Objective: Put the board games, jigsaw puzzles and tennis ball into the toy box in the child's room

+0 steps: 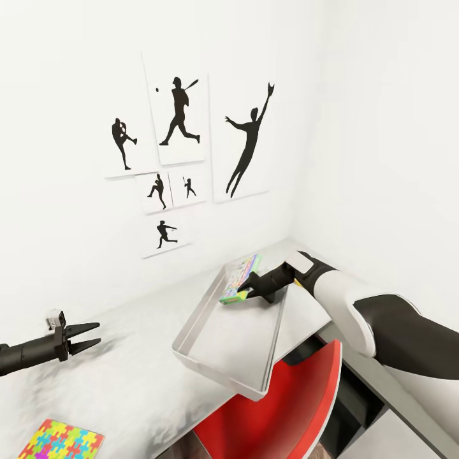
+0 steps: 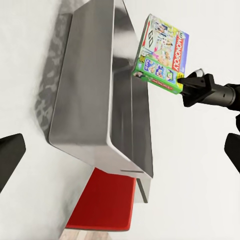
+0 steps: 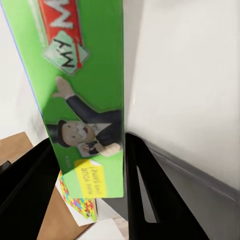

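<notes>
Head view shows the right arm's black jaws (image 1: 254, 288) clamped on the lower end of a flat green board game box (image 1: 241, 278) printed with cartoon art, holding it tilted on edge above the far end of the light grey open-topped toy bin (image 1: 220, 357). From the left wrist view the box (image 2: 161, 54) reads "MONOPOLY" and hangs in the air over the bin (image 2: 85, 100), clear of its walls, with the right jaws (image 2: 186, 86) pinching its bottom edge. Right wrist view has the box (image 3: 82, 85) pressed between the two dark fingers (image 3: 145, 195), the bin's grey wall (image 3: 200, 190) just beside it.

That bin sits on the pale grey bench (image 1: 115, 376) against the white wall, under a cluster of black sports-silhouette pictures (image 1: 182, 121). A red chair (image 1: 280, 414) stands tucked at the bench's front edge, partly beneath the bin's near corner.

Left jaws (image 1: 90, 336) hover low over the bench, well apart from the bin, wide open and holding nothing. A multicoloured square jigsaw puzzle (image 1: 60, 441) lies flat on the bench near the front edge, below the left arm.
</notes>
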Robot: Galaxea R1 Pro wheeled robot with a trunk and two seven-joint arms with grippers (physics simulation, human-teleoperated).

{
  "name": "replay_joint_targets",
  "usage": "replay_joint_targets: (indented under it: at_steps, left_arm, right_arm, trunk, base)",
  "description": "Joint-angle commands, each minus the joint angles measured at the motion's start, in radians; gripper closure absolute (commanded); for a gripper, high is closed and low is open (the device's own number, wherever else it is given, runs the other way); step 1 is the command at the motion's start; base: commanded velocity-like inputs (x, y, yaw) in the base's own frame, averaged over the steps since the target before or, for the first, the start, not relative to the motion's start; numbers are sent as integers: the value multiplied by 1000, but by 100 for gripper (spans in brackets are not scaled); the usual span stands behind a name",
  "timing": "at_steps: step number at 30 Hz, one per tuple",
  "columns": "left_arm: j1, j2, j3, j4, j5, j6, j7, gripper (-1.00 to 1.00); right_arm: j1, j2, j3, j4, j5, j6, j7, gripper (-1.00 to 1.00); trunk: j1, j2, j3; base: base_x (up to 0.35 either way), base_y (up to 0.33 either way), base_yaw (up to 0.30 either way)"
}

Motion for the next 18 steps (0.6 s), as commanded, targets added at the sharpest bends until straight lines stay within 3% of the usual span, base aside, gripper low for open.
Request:
replay_joint_targets:
  at_steps: [1,11,18]
  left_arm:
    - [-1,0,1,0,-1,10,-4,-100]
    - [-1,0,1,0,-1,10,-4,-100]
    - [-1,0,2,0,-1,10,-4,-100]
  right_arm:
    - [-1,-1,8,0,-8,3,3,100]
    - [11,-9,6,0,-11,3,18,100]
    - [42,-47,8,0,-4,3,125,100]
  trunk:
    - [1,-2,-2]
    - [1,-2,-2]
    - [1,-2,-2]
  base:
    - [0,0,0]
    - [0,0,0]
    - [0,0,0]
